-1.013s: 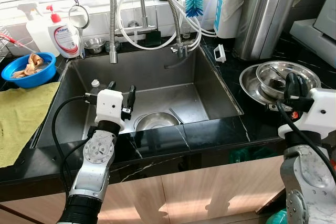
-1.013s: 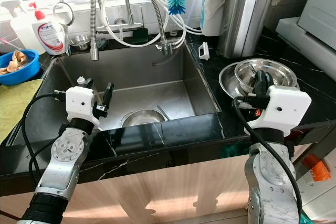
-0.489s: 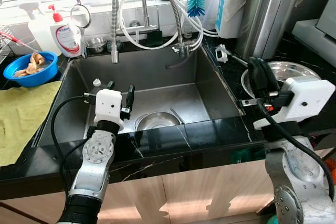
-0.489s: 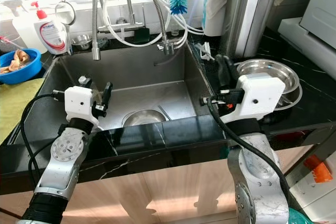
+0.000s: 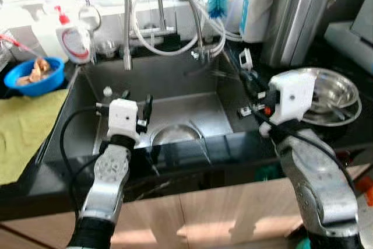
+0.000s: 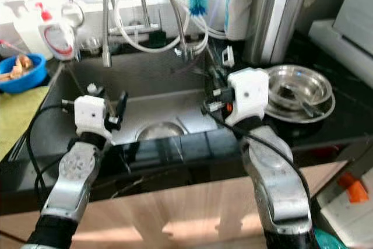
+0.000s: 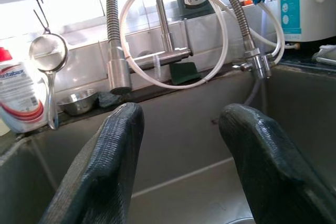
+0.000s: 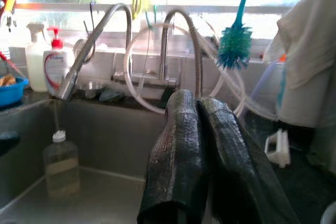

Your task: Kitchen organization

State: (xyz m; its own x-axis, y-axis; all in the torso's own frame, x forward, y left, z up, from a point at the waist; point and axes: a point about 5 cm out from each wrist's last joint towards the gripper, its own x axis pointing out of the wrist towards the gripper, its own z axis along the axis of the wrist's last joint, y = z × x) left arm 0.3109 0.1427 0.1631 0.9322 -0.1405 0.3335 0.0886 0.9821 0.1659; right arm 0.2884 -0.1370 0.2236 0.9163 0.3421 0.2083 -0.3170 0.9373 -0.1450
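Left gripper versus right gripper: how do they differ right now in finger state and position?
The left gripper has its fingers spread wide apart, while the right gripper has its fingers pressed together with a thin metal utensil between them. The left gripper hangs over the left part of the sink, while the right gripper sits at the sink's right edge, beside the steel bowls on the counter. Both point toward the faucet at the back wall.

Sink mid open; hoses crowd back, bottle left
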